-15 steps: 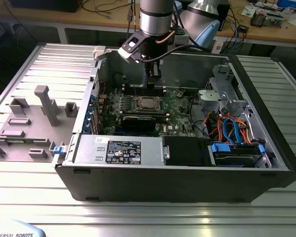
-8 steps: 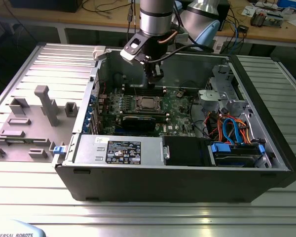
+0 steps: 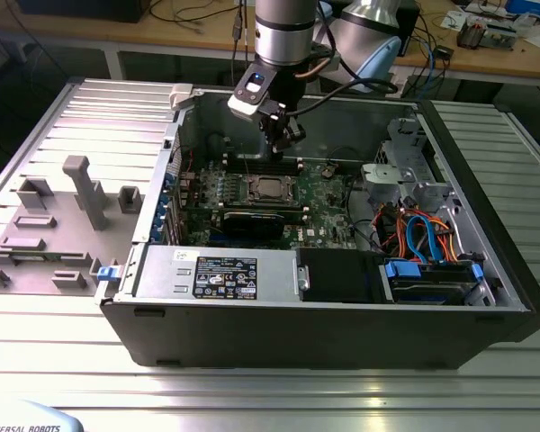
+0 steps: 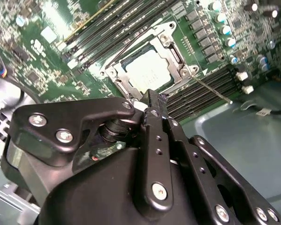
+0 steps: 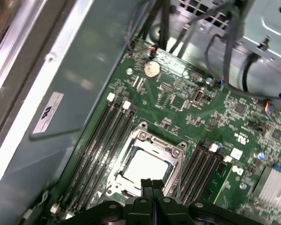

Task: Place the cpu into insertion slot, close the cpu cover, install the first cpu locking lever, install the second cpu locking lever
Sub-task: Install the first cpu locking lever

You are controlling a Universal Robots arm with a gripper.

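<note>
Gripper (image 5: 150, 183) fingers pinched together, nothing in them, hovering upper centre of the exterior view. Just below, the cpu cover (image 4: 172, 50) looks down over the cpu (image 4: 147, 70), which sits flat in the insertion slot (image 4: 189, 70), mid-frame in the exterior view. Cpu's prob. light, stiff, fragile, so edges only. Thin wire lever (image 4: 210, 89) sticks out free, likely springy.

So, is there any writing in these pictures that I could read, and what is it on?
Only "UNIVERSAL ROBOTS" can be quoted.
Black label on the silvery box, exterior view: white print, too small to read.
White sticker on the case wall, first wrist view: a dark mark and fine lines, unreadable.
Green motherboard: small white printed marks, too small to read.
Pale part at the exterior view's lower left: a maker's name in capitals.
</note>
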